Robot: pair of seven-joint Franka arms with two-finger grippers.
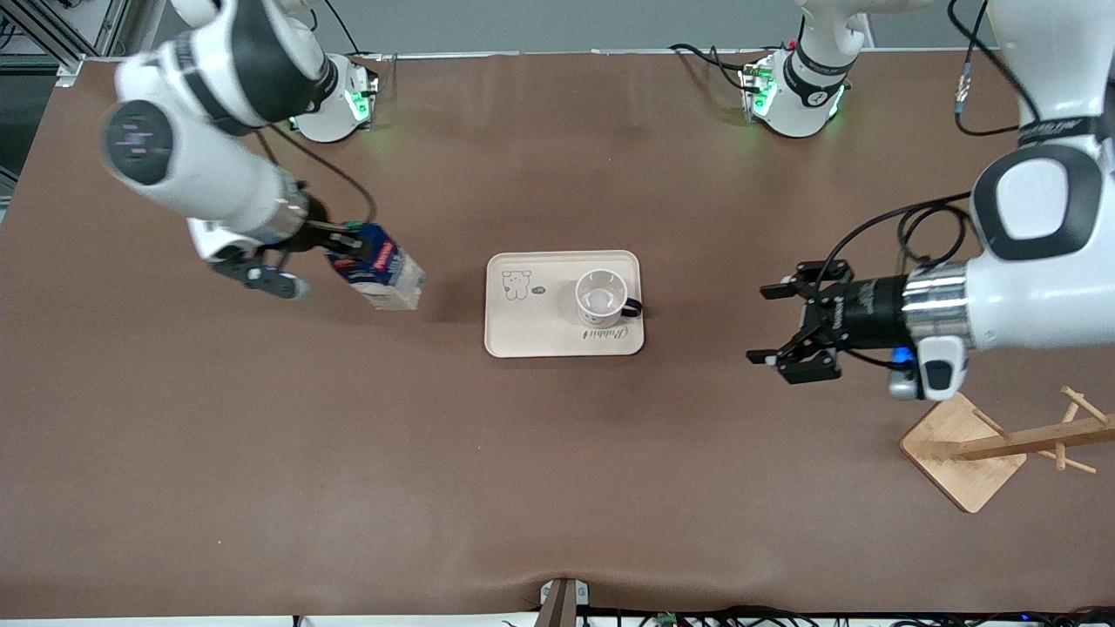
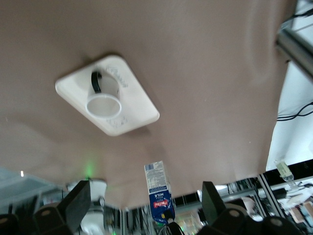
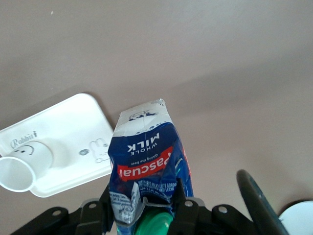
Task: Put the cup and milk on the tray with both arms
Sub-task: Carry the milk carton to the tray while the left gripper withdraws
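The cream tray (image 1: 523, 326) lies mid-table. The white cup (image 1: 601, 299) stands upright on it, on the half toward the left arm's end, black handle pointing that way; both show in the left wrist view, tray (image 2: 142, 110) and cup (image 2: 103, 105), and in the right wrist view, tray (image 3: 73, 127) and cup (image 3: 22, 169). My right gripper (image 1: 344, 244) is shut on the top of the dark-blue milk carton (image 1: 381, 267), held tilted in the air over the table toward the right arm's end. Its green cap (image 3: 155, 226) sits between the fingers. My left gripper (image 1: 775, 324) is open and empty, beside the tray.
A wooden rack (image 1: 1002, 444) with pegs stands near the left arm's end, nearer the front camera than my left gripper. The two arm bases (image 1: 335, 104) (image 1: 793, 91) stand along the table's edge farthest from the front camera. Brown table surface (image 1: 557, 470) surrounds the tray.
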